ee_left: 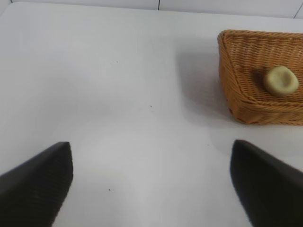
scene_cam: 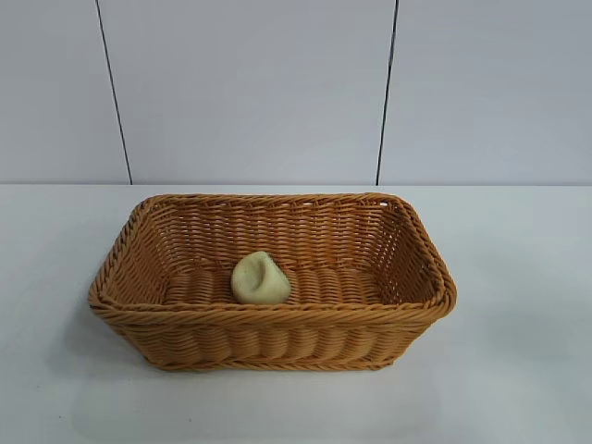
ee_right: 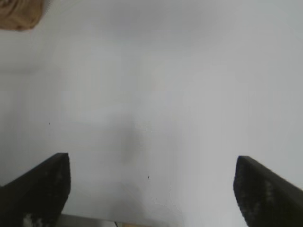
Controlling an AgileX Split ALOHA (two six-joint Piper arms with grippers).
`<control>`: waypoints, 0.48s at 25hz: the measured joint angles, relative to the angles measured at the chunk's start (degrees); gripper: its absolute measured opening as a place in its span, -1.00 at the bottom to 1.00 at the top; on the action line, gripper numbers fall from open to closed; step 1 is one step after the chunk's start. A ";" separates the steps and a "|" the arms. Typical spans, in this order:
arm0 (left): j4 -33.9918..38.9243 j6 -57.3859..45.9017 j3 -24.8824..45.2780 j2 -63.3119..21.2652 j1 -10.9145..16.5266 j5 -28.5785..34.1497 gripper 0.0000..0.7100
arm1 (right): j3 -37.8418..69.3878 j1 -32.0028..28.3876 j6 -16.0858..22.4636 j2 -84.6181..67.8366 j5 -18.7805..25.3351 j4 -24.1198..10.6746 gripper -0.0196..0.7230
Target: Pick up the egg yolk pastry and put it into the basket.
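A: Where is the egg yolk pastry [scene_cam: 260,278]?

B: Inside the basket [scene_cam: 277,319], on its woven floor, centre of the exterior frame, close to the near long wall and a little left of the basket's middle. Nothing is touching it.

A: Relative to the grippers?

B: Neither arm shows in the exterior view. In the left wrist view the left gripper [ee_left: 151,182] sits at the lower edge, fingers [ee_left: 40,182] spread wide with nothing between them; basket and pastry are well apart from it, at the upper right of that frame. The right gripper [ee_right: 151,189] is likewise spread wide and empty, over bare table [ee_right: 165,94]. Only a corner of the basket shows at the upper left of that frame; the pastry is not visible there.

A: Orientation of the pastry?

B: Rounded dome, flat side down, the dent facing up and slightly toward the frame's right. No clear long axis. The basket's long axis runs left to right across the exterior frame.

A: Surface and room?

B: Plain white tabletop, matte, a few tiny dark specks. Behind it is a pale wall [scene_cam: 250,83] with two thin dark vertical seams.
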 joint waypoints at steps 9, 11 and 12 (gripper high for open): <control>0.00 0.00 0.00 0.00 0.00 0.00 0.96 | 0.07 0.00 -0.06 -14.65 0.00 0.11 0.78; 0.00 0.00 0.00 0.00 0.00 0.00 0.96 | 0.07 0.00 -0.06 -18.19 0.00 0.11 0.78; 0.00 0.00 0.00 0.00 0.00 0.00 0.96 | 0.07 0.00 -0.06 -20.20 0.00 0.11 0.78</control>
